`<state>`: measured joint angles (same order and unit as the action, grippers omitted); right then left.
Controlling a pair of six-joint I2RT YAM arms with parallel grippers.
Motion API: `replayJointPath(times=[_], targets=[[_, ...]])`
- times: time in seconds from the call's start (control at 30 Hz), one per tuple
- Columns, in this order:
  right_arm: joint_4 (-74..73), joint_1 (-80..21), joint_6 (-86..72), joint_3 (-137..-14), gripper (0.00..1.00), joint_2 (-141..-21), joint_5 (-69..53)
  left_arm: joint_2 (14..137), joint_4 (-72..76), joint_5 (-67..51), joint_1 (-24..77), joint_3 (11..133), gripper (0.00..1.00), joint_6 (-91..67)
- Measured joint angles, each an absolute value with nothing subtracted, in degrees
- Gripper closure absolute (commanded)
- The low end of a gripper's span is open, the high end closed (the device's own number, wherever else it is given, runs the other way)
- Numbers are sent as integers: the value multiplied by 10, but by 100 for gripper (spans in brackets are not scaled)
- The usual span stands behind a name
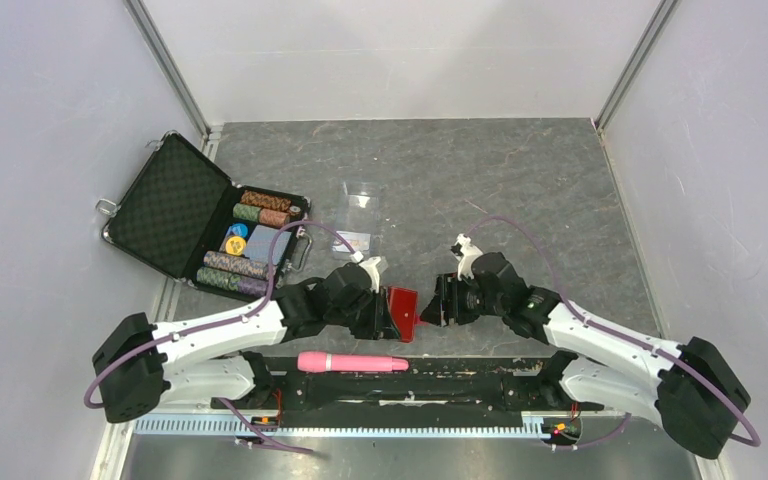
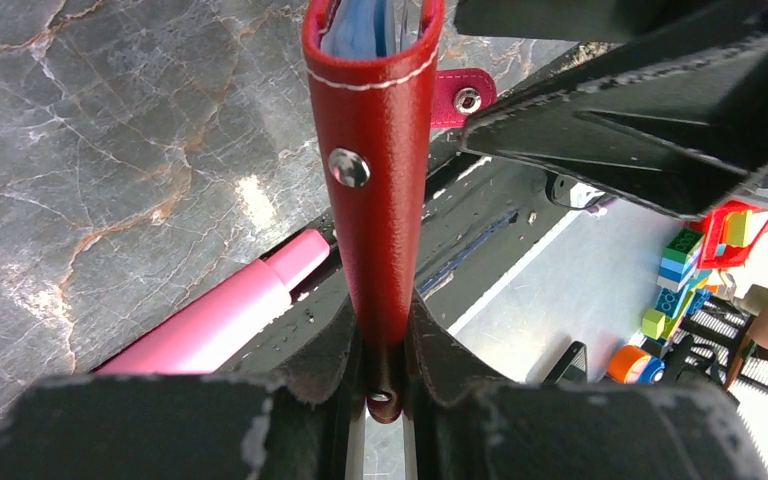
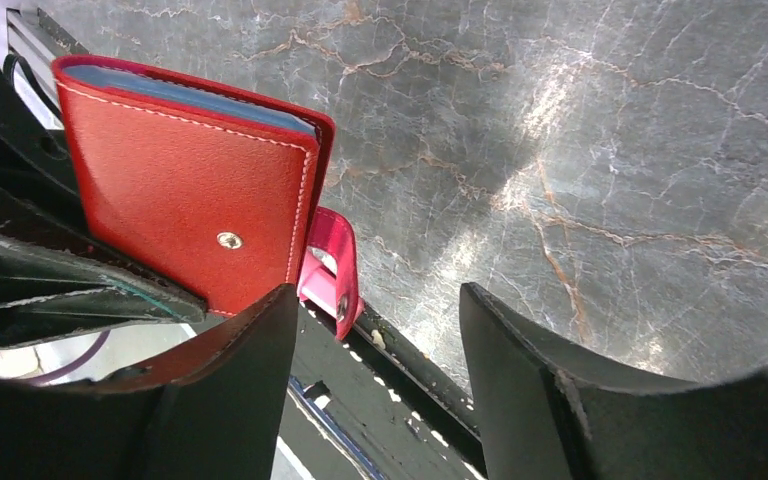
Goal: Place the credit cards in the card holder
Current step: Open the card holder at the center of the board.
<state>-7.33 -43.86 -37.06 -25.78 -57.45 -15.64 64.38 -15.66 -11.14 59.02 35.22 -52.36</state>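
The card holder [image 1: 401,305] sits at the near edge of the tabletop [image 1: 520,190], between the two arms, clamped by the left gripper [image 2: 380,385], whose narrow jaws pinch one edge of the red cover. It is folded almost shut; a sliver of pale blue pocket shows at its far end, but whether anything is inside is hidden. Its snap tab [image 3: 330,265] hangs loose, unfastened. The right gripper [image 3: 375,370] faces it with jaws wide and the loose tab between their tips; one finger lies just beside the holder's lower corner, and whether they touch cannot be told. Farther back, a small greyish rectangle that may be one of the credit cards [image 1: 357,241] lies by a clear plastic case [image 1: 363,198], too small to be sure. A pink cylinder [image 1: 352,362] lies along the front rail, and an open black briefcase [image 1: 175,205] of poker chips [image 1: 245,265] stands at the left.
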Motion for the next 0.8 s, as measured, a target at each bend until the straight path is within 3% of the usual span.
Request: replayJointPath(times=[0.1, 0.23, 0.33, 0.5, 0.6, 0.67, 0.7, 0.73, 0.8], targets=[[-59, -439, -375, -257, 50, -590, -168, 637, -156, -113, 590, 352, 98, -524], [-18, -439, -386, -248, 54, -603, -188, 629, -150, -124, 590, 352, 98, -524], [3, -439, -393, -242, 65, -610, -200, 627, -145, -126, 590, 352, 98, -524], [24, -438, -400, -237, 98, -613, -212, 619, -131, -128, 590, 347, 98, -524], [31, -438, -405, -237, 100, -613, -216, 615, -130, -128, 590, 345, 96, -524], [32, -438, -406, -237, 100, -611, -217, 613, -130, -127, 590, 343, 69, -524], [31, -438, -405, -237, 100, -607, -218, 612, -131, -126, 590, 343, 41, -524], [28, -437, -404, -237, 100, -600, -218, 610, -133, -123, 590, 343, 23, -524], [14, -437, -393, -242, 100, -579, -217, 600, -145, -109, 590, 343, 2, -521]])
